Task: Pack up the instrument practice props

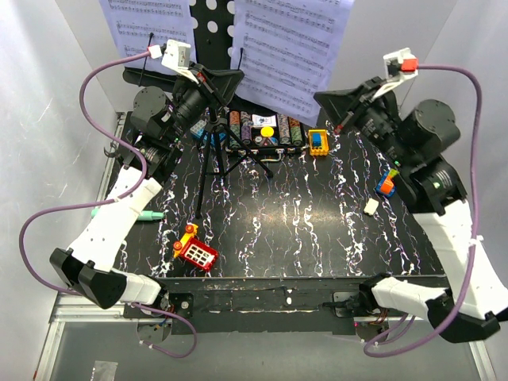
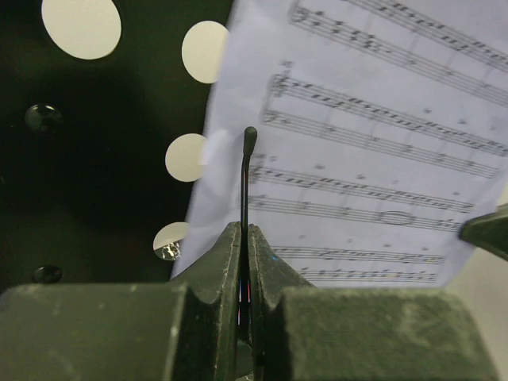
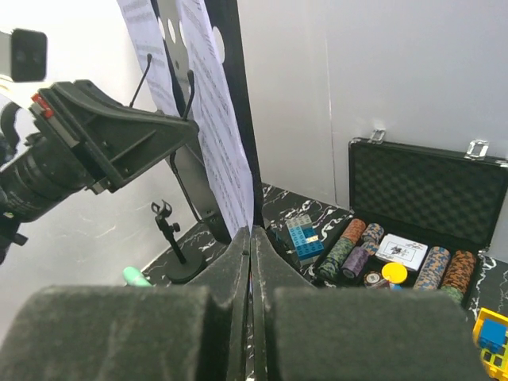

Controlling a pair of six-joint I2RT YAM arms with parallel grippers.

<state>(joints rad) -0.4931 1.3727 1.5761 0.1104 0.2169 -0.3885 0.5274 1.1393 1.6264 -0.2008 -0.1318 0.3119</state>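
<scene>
The black music stand (image 1: 208,28) rises at the back centre on tripod legs (image 1: 213,159), its hole-punched desk (image 2: 87,159) carrying a white sheet-music page on each side. My left gripper (image 2: 244,232) is shut on the stand's thin wire page holder (image 2: 245,178), in front of the right page (image 2: 373,135). My right gripper (image 3: 252,232) is shut on the lower corner of that page (image 3: 226,151), seen in the top view as sheet music (image 1: 290,48). A mint-green microphone (image 1: 131,214) lies at the table's left edge. The small black mic stand (image 3: 171,242) is at the back left.
An open black case of poker chips (image 1: 262,131) sits behind the tripod, with a yellow-and-blue block (image 1: 318,141) beside it. A red-and-yellow toy (image 1: 194,250) lies front left. A small orange-and-blue piece (image 1: 387,182) and a white piece (image 1: 371,206) lie under my right arm.
</scene>
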